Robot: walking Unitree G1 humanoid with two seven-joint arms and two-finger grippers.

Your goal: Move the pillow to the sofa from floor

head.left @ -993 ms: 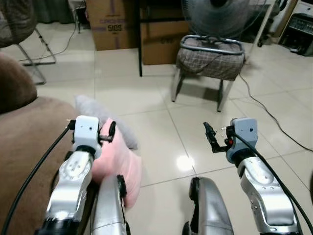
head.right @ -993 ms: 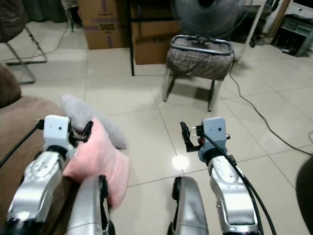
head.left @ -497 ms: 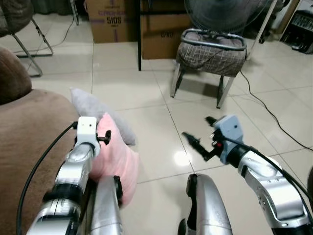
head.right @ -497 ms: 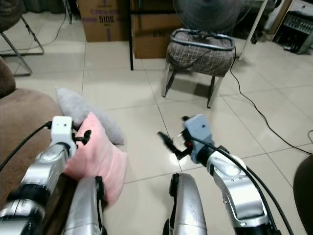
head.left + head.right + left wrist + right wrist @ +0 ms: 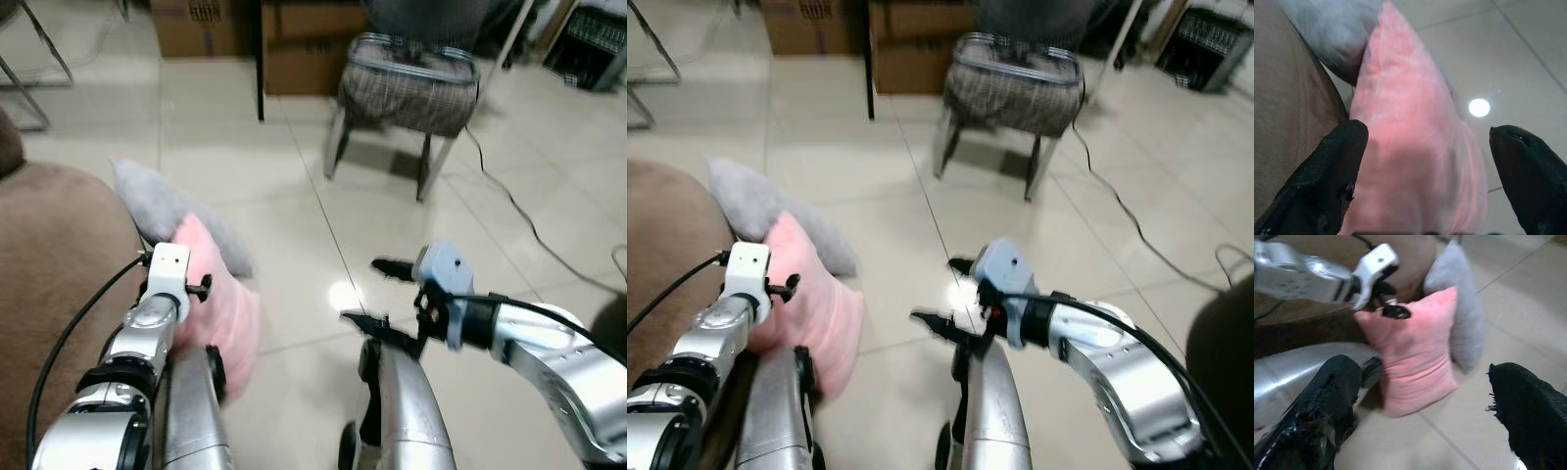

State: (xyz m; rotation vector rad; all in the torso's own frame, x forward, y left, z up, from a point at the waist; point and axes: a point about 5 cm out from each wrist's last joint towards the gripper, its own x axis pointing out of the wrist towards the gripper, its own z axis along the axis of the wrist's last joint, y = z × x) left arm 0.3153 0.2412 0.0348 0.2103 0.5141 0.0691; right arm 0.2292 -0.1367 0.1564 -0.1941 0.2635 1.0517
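The pink pillow stands on its edge on the tiled floor, at the lower left of the head view. It leans against the brown sofa, with a grey pillow just behind it, probably because both slid down from the seat. The left gripper has its jaws apart, 1 finger on each side of the pillow, near its top. The right gripper, at the lower centre, also has its jaws apart and points toward the pillow, well apart from it.
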